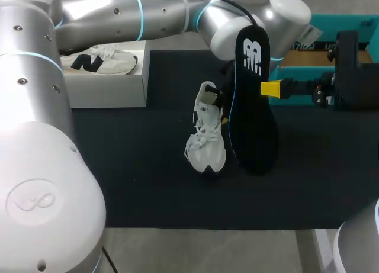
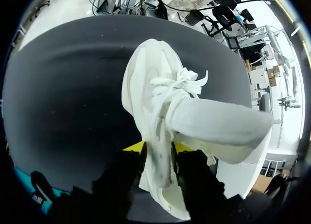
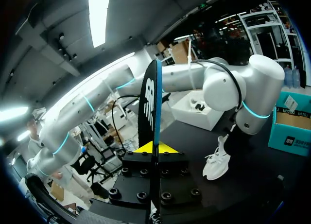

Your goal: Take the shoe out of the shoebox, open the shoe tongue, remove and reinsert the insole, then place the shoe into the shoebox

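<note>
The black table (image 1: 136, 184) carries the white shoebox (image 1: 109, 86) at its far left side. Over the middle is the white shoe (image 1: 206, 140), toe pointing down, its heel clamped between the fingers of the left gripper (image 2: 158, 148). Just beside the shoe, the black insole (image 1: 251, 107) stands upright, pinched from both sides by the right gripper (image 3: 155, 147).
</note>
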Controlling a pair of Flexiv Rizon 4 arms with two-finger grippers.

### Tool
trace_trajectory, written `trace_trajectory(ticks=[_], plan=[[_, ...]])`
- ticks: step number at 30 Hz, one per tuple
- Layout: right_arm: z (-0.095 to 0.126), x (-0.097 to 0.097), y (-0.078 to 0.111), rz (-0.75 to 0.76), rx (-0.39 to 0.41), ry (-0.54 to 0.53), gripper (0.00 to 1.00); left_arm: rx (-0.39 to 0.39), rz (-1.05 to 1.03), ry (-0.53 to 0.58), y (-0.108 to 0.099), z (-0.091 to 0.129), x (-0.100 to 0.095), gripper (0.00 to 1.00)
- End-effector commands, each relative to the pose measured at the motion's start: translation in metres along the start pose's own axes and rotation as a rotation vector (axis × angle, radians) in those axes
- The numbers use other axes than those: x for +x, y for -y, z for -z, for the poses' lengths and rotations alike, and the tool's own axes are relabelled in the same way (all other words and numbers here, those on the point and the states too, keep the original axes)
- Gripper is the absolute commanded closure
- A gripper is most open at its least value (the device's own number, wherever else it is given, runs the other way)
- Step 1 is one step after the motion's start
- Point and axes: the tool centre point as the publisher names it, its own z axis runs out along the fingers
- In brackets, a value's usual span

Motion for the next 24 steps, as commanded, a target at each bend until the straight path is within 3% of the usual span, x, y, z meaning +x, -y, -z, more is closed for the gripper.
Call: trace_trajectory(ticks=[1, 2, 13, 17, 24], plan=[[-0.002, 0.0, 0.001, -0.001, -0.001, 0.001, 1.0, 0.008, 0.001, 0.018, 0.001, 0.001, 0.001, 0.07], [-0.002, 0.0, 0.001, -0.001, -0.001, 0.001, 1.0, 0.012, 0.001, 0.029, 0.002, 0.002, 0.001, 0.0], [-0.002, 0.0, 0.001, -0.001, -0.001, 0.001, 1.0, 0.011, 0.065, 0.21, 0.0, 0.033, 0.002, 0.0], [-0.002, 0.0, 0.001, -0.001, -0.001, 0.001, 1.0, 0.044, 0.076, 0.365, -0.004, 0.056, 0.007, 0.0], [-0.002, 0.0, 0.001, -0.001, -0.001, 0.001, 1.0, 0.02, 0.063, 0.565, -0.008, 0.095, 0.019, 0.0]])
